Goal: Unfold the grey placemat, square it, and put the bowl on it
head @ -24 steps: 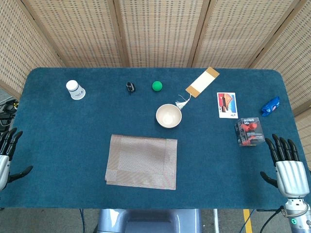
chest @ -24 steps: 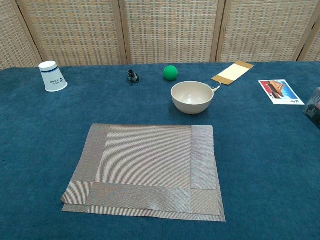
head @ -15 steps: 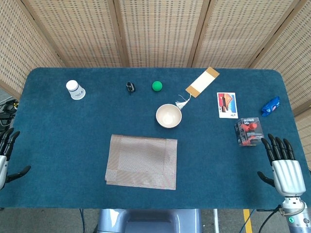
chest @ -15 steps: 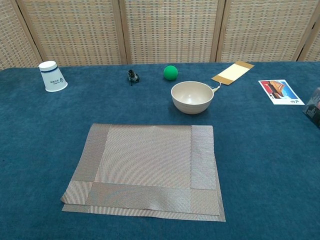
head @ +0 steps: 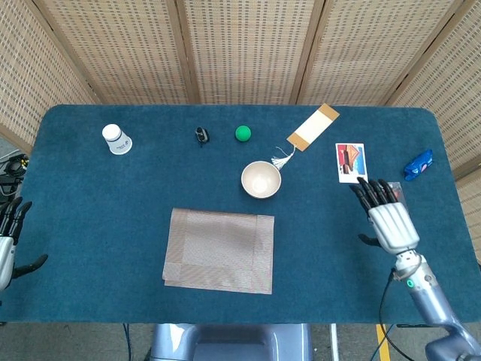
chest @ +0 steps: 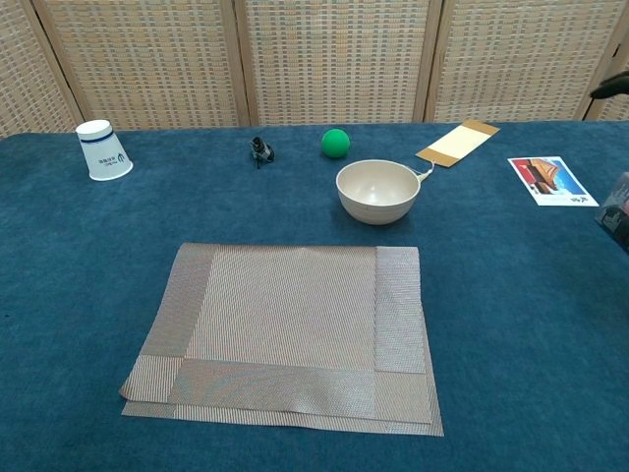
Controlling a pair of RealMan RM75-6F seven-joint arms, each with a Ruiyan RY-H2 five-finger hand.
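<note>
Bowl (head: 261, 180) upright, empty, on desk (head: 90, 218) just beyond folded grey placemat (head: 219, 250). Right robot hand (head: 387, 218) fingers spread, holding nothing; left robot hand (head: 7, 241) likewise, at left edge.

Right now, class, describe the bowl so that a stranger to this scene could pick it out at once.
On the blue table, start from the folded grey placemat near the front edge and look just beyond its far right corner. The bowl stands there, upright and empty. It is cream, round and open-topped, larger than the green ball behind it.
</note>
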